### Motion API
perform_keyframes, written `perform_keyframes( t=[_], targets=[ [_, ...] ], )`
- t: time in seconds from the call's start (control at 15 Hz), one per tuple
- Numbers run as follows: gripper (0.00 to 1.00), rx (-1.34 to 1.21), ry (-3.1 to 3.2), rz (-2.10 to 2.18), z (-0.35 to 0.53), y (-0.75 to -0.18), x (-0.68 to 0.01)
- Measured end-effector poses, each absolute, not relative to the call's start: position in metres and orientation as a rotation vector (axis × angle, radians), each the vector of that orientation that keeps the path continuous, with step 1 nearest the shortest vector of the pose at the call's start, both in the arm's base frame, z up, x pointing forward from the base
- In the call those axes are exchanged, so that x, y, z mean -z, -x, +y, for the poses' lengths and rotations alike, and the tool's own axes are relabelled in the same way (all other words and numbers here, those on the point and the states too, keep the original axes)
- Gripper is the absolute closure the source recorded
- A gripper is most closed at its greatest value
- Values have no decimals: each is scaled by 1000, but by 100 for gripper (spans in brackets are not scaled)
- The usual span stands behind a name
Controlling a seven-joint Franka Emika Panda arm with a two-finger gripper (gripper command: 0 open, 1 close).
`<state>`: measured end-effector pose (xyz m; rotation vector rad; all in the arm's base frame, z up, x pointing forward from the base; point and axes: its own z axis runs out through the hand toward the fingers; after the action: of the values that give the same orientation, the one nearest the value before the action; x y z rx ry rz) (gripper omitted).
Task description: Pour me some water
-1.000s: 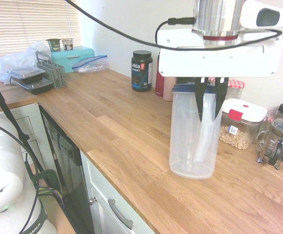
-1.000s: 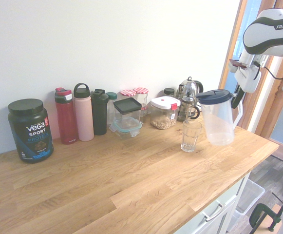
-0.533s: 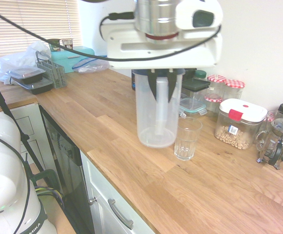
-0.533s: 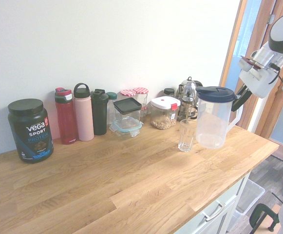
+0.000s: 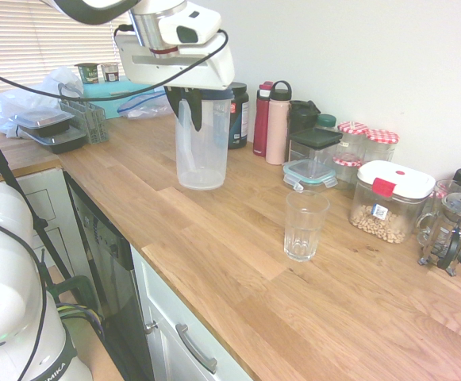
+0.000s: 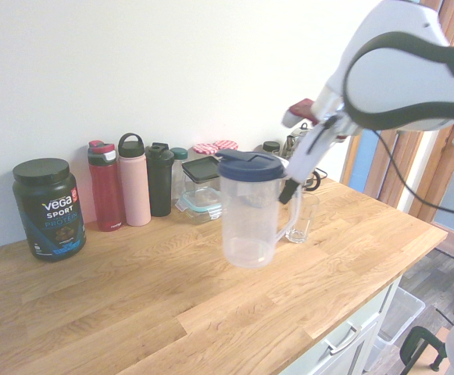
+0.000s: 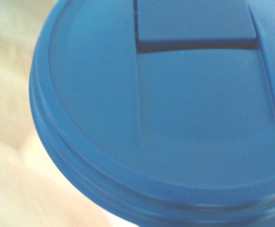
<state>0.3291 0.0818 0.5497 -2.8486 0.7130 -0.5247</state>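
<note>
The handle of the pitcher [image 6: 248, 215] was partly covered by the gripper [image 6: 288, 191], pinched shut on it, and no water could be seen inside.

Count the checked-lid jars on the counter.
3 clear jars with red-and-white checked lids: two side by side at the back, one, the other; the third lower, in front of them. Others may be hidden.
</note>
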Motion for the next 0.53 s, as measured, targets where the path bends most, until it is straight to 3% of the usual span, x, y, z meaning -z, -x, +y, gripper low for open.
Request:
perform_keyframes(
  t=[0.53],
  targets=[
    [100,535,2737,1004,199,-402,-514]
  ],
)
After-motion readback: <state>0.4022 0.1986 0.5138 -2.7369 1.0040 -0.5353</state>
